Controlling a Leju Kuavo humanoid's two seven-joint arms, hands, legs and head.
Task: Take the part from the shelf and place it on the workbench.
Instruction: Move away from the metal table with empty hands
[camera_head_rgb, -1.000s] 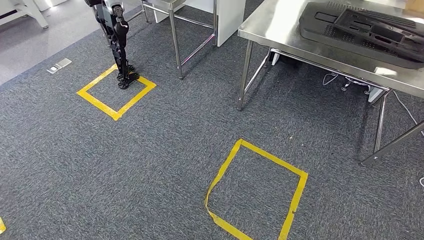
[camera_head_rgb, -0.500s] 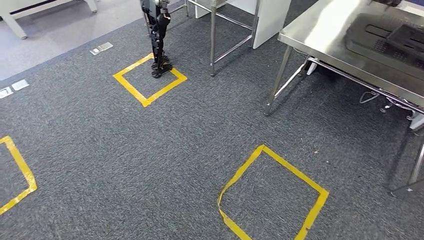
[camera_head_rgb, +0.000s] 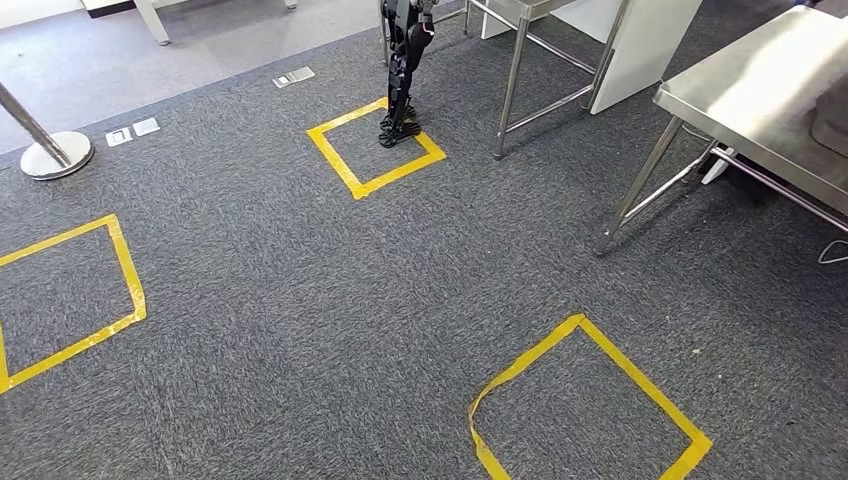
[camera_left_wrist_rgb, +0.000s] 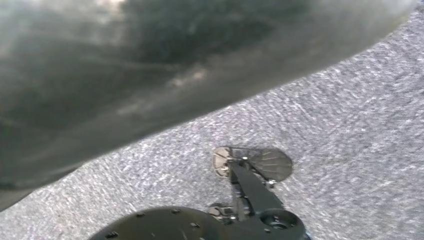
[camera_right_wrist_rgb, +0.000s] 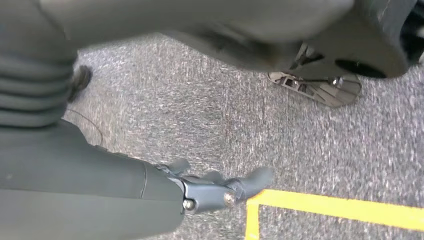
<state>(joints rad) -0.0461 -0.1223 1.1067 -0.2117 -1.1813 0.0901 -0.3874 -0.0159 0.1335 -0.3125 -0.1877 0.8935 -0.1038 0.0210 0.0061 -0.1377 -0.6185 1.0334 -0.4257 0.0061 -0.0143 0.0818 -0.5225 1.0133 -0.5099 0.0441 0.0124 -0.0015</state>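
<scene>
Part (camera_head_rgb: 833, 118) is barely in shot, just a dark edge lying on the steel workbench (camera_head_rgb: 740, 90) at the far right of the head view. Grey carpet (camera_head_rgb: 250, 300) is most of it, with yellow tape squares (camera_head_rgb: 585, 400) and another robot's black legs (camera_head_rgb: 402, 80) standing on one. Right hand (camera_right_wrist_rgb: 220, 192) hangs over the carpet holding nothing, fingers loose. Left hand (camera_left_wrist_rgb: 125, 75) is one grey blur, can't tell its state.

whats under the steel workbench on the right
Under the steel workbench, the head view shows its slanted legs, a crossbar, grey carpet and a cable loop at the frame's edge. Farther under it is shadowed and cut off by the frame.
</scene>
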